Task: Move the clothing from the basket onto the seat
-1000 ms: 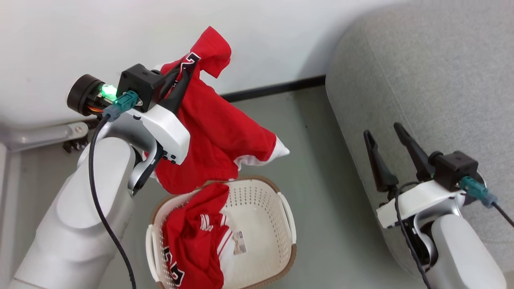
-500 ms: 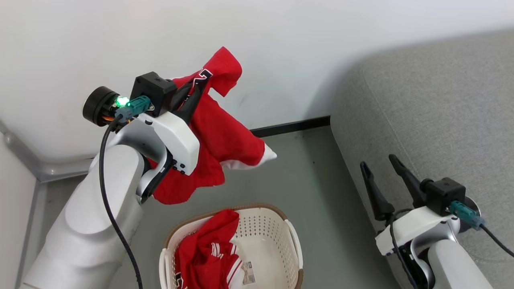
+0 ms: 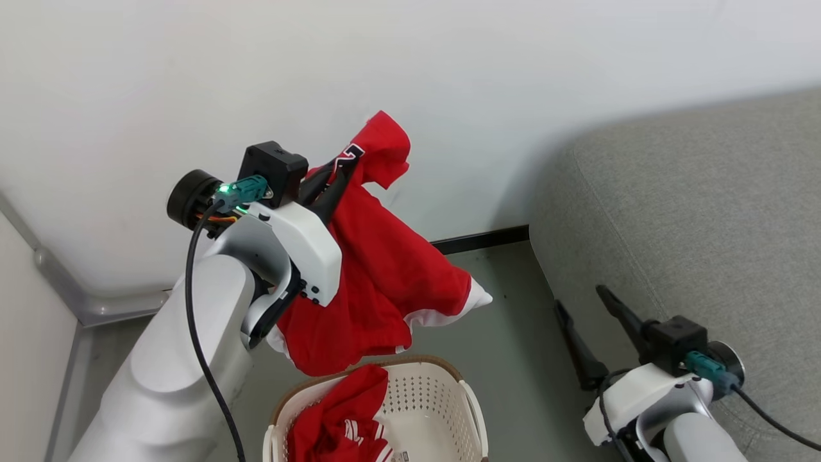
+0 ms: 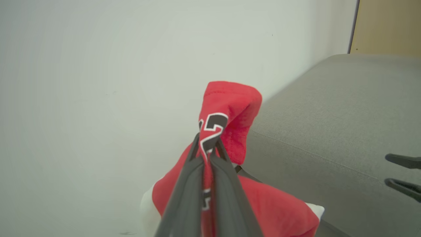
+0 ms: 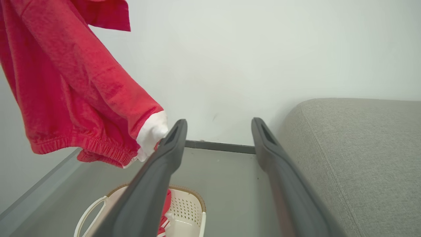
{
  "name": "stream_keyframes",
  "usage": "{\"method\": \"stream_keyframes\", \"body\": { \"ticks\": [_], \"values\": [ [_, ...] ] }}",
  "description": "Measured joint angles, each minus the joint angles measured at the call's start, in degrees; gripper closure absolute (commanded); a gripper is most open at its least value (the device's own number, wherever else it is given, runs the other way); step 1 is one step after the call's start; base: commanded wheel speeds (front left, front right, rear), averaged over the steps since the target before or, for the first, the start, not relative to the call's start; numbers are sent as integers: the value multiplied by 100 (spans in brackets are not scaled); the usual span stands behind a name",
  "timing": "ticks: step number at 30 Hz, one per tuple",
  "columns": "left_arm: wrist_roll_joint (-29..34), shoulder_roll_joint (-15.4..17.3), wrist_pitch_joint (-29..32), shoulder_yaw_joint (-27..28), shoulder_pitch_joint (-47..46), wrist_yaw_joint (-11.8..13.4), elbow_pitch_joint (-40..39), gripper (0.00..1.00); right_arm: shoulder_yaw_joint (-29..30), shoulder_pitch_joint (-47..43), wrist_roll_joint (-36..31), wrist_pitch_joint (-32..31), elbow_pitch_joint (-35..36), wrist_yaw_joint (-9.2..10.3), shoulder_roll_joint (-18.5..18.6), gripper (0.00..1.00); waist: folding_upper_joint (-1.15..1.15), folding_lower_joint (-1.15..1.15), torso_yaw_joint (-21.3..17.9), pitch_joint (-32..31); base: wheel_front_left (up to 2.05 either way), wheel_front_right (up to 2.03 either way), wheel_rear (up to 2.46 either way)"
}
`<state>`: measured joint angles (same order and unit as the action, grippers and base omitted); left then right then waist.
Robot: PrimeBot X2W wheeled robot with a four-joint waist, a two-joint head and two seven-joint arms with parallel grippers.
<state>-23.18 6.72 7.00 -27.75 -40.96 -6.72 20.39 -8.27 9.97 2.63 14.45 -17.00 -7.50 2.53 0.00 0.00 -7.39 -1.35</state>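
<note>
From the head view, the left gripper (image 3: 343, 172) is up high by the white wall (image 3: 192, 77). Its two dark fingers are squeezed tight on the red clothing (image 3: 385, 276). The cloth hangs down from the fingers in the air, and its bottom edge is just above the basket (image 3: 463, 385). A white end of the cloth sticks out to the side. The basket sits on the grey floor (image 3: 513, 346). Another red piece (image 3: 333, 423) with white stripes lies inside it. The big grey seat (image 3: 693, 212) is off to the right with nothing red on it. The right gripper (image 3: 579, 298) is low down, next to the front of the seat. Its fingers are spread wide and hold nothing.

From the left wrist view, the two fingers are pressed together on the red cloth. A black and white number shows right where they pinch. A bit of red cloth flops over above the tips. The seat is behind, on the right side.

From the right wrist view, the two fingers stand far apart with only floor and wall between them. The red clothing hangs up at the left, and its white end is close to one fingertip. I cannot tell if they touch. The basket is down below, with the seat at the right.
</note>
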Motion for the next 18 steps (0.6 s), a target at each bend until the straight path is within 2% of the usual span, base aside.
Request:
{"method": "stream_keyframes", "body": {
  "ticks": [7,18],
  "values": [
    [-110,-171,104,-102,63,-5,-55,100,-569,292,-129,0,-187,0,46,0,0,0,18,-142,0,0,0],
    [-152,-240,210,-187,63,-5,-172,100,-1658,1068,-46,-63,-569,-1,92,0,0,0,58,-104,0,0,0]
  ]
}}
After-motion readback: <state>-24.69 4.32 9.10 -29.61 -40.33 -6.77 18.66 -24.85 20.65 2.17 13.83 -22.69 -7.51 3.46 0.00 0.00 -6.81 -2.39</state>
